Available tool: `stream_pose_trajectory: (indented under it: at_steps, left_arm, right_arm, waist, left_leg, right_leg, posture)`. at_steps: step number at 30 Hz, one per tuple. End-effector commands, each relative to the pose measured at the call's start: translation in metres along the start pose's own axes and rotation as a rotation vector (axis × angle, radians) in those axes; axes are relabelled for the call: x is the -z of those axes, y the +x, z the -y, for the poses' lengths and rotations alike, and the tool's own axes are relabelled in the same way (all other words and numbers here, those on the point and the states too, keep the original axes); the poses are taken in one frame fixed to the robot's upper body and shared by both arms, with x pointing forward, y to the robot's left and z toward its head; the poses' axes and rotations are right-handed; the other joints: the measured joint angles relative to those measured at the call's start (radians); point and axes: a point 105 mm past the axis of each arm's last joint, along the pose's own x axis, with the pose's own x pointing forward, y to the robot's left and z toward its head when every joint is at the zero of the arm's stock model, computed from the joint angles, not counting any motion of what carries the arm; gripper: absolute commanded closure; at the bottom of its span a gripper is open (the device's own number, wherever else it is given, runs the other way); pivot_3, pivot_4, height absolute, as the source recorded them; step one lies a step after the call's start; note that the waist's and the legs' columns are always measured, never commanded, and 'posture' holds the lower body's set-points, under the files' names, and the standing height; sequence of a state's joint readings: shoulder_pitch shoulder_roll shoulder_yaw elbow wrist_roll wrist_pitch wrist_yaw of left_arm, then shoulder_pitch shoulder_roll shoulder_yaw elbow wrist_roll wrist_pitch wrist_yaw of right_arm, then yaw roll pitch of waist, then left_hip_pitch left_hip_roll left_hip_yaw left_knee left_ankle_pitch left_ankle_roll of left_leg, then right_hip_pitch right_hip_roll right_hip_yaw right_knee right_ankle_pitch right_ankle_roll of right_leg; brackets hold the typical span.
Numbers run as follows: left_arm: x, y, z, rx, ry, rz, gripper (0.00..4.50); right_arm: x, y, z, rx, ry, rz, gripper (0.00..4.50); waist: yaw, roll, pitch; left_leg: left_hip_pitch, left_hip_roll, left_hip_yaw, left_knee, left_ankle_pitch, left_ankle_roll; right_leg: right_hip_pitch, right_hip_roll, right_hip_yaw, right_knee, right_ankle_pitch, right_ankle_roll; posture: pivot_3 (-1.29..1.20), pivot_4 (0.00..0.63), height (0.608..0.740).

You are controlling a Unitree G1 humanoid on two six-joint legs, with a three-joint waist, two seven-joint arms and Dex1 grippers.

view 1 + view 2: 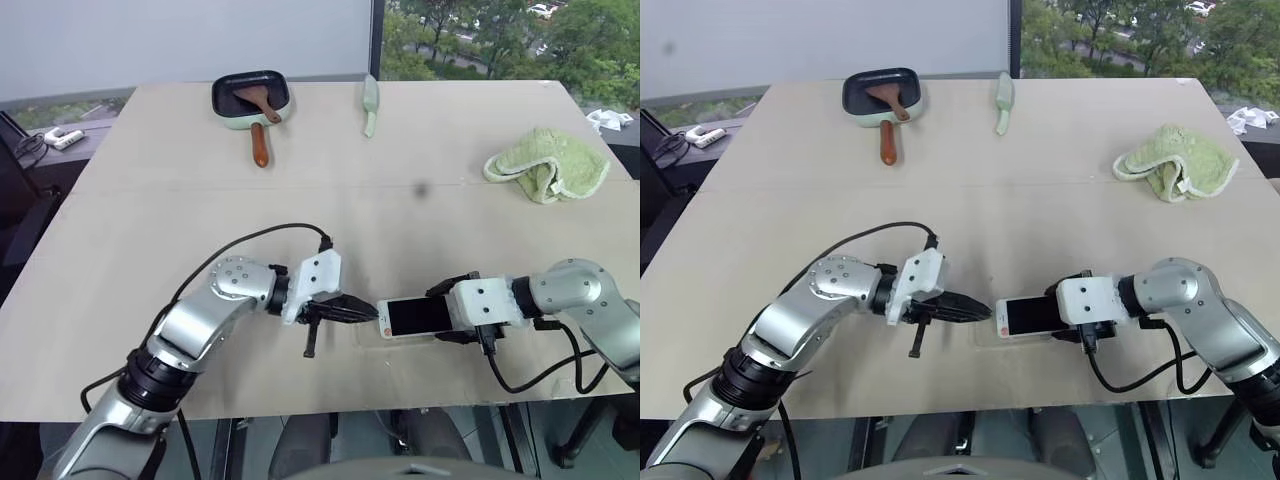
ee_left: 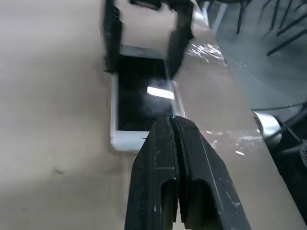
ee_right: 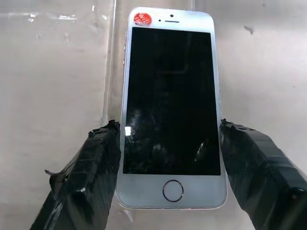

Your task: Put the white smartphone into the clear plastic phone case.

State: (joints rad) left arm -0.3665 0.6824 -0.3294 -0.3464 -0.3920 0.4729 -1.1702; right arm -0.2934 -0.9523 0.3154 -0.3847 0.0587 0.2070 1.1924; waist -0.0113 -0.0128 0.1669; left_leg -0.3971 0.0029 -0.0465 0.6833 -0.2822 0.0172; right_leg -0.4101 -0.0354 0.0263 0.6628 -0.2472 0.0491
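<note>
The white smartphone (image 3: 171,103) lies screen up, level, just above the table near its front edge. My right gripper (image 3: 170,132) is shut on it, one black finger on each long side at the home-button end. The clear plastic phone case (image 3: 109,62) lies flat on the table under and beside the phone, its glossy rim (image 2: 211,51) showing past the phone's near side. My left gripper (image 1: 368,312) is shut and empty. It points at the phone's free short end (image 1: 384,320), with its tips (image 2: 171,122) right at that edge.
A green pan with a wooden spatula (image 1: 250,97) and a pale green utensil (image 1: 370,103) sit at the table's far side. A green cloth (image 1: 548,164) lies far right. The table's front edge (image 1: 330,405) runs close behind both grippers.
</note>
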Motion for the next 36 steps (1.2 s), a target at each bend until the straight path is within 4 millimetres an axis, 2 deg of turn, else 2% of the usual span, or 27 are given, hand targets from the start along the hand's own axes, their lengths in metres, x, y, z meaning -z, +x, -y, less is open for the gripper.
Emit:
stream_pose_trajectory:
  at_steps: [1, 6, 11, 16, 18, 28, 36]
  left_arm:
    - [-0.013, 0.006, 0.006, 0.015, 0.079, 0.014, 4.42]
    - [-0.010, 0.016, 0.020, 0.042, 0.099, -0.020, 4.42]
    - [0.001, 0.015, 0.007, -0.017, 0.086, -0.054, 4.42]
    - [0.029, 0.023, 0.001, -0.070, 0.087, -0.131, 4.42]
    - [0.034, 0.024, -0.004, -0.091, 0.089, -0.144, 4.42]
    - [0.047, 0.027, -0.008, -0.079, 0.088, -0.192, 4.42]
    - [0.044, 0.034, -0.006, -0.075, 0.089, -0.193, 4.42]
  right_arm:
    - [-0.004, -0.001, 0.000, -0.026, -0.065, -0.011, 1.59]
    - [-0.007, 0.003, -0.004, -0.054, -0.102, -0.005, 1.59]
    - [-0.008, 0.005, -0.007, -0.072, -0.110, -0.004, 1.59]
    - [-0.009, 0.006, -0.008, -0.079, -0.101, -0.006, 1.59]
    - [-0.009, 0.005, -0.009, -0.083, -0.092, -0.008, 1.59]
    - [-0.016, 0.005, -0.020, -0.148, 0.024, -0.009, 1.59]
    - [-0.016, 0.009, -0.025, -0.168, 0.100, -0.018, 1.59]
  waist:
    - [0.001, 0.000, 0.000]
    - [0.000, 0.000, 0.000]
    - [0.001, 0.000, 0.000]
    - [0.001, 0.000, 0.000]
    - [0.002, 0.000, 0.000]
    - [0.003, 0.000, -0.001]
    - [0.005, 0.000, -0.002]
  left_leg:
    - [0.000, 0.000, 0.000, 0.000, 0.000, 0.000]
    - [0.000, 0.000, 0.000, 0.000, 0.000, 0.000]
    - [0.001, 0.000, -0.001, 0.000, 0.000, 0.000]
    - [0.002, 0.000, -0.001, 0.001, 0.000, 0.000]
    - [0.002, 0.000, -0.001, 0.001, 0.000, 0.000]
    - [0.002, 0.000, -0.001, 0.001, 0.000, 0.000]
    - [0.002, 0.000, -0.001, 0.001, 0.000, 0.000]
  right_leg:
    - [0.000, 0.000, 0.000, 0.000, 0.000, 0.000]
    - [0.000, 0.000, 0.000, 0.000, 0.000, 0.000]
    - [0.001, 0.000, -0.001, 0.000, 0.000, 0.000]
    - [0.002, 0.000, -0.001, 0.000, 0.000, 0.000]
    - [0.002, 0.000, 0.000, 0.000, 0.000, 0.000]
    - [0.003, 0.000, -0.001, 0.000, 0.000, 0.000]
    - [0.003, 0.000, -0.001, 0.000, 0.000, 0.000]
  posture:
    - [0.00, 0.150, 0.740]
    - [0.00, 0.150, 0.740]
    - [0.00, 0.150, 0.740]
    - [0.00, 0.150, 0.740]
    - [0.00, 0.150, 0.740]
    - [0.00, 0.150, 0.740]
    - [0.00, 0.150, 0.740]
